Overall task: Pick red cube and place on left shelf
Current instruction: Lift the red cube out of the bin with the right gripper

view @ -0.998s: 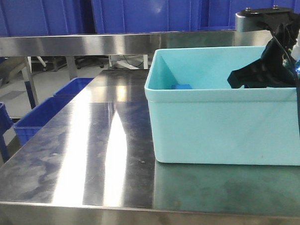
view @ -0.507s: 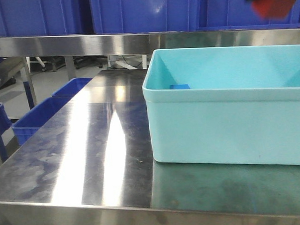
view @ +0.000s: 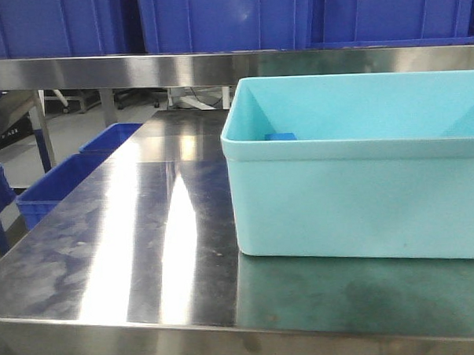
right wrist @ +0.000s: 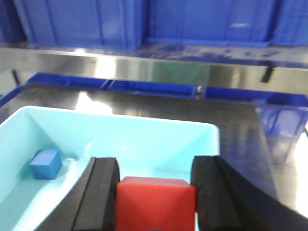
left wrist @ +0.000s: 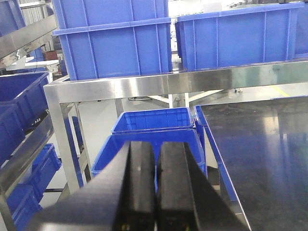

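Carry step: right hand (right wrist: 155, 184) grips red cube (right wrist: 155, 204), tub (right wrist: 120, 132) beneath. Next move requires travel to left shelf (view: 99, 71), ahead-left.

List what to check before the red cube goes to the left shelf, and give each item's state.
1. Grip: ok. The red cube sits squarely between the fingers of the right gripper.
2. Clear of the tub: ok. The front view shows no arm at the tub, so the cube is above it.
3. Only one thing picked: ok. The blue block lies in the tub's corner.
4. Left gripper: ok. It is shut, empty and off the table edge.
5. Free spot on the shelf: cannot tell. Crates fill the part in view.
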You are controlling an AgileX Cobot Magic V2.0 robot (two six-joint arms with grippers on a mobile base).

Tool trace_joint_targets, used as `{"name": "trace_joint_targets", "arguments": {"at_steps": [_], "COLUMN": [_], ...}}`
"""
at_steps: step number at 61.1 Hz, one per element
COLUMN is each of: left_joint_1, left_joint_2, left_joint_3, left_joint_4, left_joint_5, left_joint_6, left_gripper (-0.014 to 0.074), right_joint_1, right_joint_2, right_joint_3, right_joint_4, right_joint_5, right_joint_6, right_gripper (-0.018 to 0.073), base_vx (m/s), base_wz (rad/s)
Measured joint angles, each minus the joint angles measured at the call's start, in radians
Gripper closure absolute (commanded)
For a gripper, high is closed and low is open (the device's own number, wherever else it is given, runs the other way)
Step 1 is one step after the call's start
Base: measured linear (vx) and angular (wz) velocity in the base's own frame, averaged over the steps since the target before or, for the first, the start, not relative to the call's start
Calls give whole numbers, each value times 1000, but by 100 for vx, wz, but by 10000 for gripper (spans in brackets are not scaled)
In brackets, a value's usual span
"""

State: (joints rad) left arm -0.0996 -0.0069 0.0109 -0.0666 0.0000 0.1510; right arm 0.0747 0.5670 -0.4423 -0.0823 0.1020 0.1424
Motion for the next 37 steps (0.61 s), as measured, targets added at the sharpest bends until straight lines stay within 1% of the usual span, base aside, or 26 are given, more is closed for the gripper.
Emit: {"name": "trace_joint_targets", "arguments": {"at_steps": [14,37], "left_joint_1": [0,0], "left_joint_2": [0,0], "left_joint_3": [0,0], "left_joint_4": [0,0], "left_joint_5": [0,0], "left_joint_6": [0,0], "left_gripper": [491,491], "right_joint_1": [-21,-21], "right_joint_2": [-164,-194], "right_joint_3": [110,129], "right_joint_4": [0,0], "right_joint_5": [-6,-8], "right_joint_6": [0,0], "right_gripper": [501,501], "base_vx": [0,0], "base_wz": [0,0]}}
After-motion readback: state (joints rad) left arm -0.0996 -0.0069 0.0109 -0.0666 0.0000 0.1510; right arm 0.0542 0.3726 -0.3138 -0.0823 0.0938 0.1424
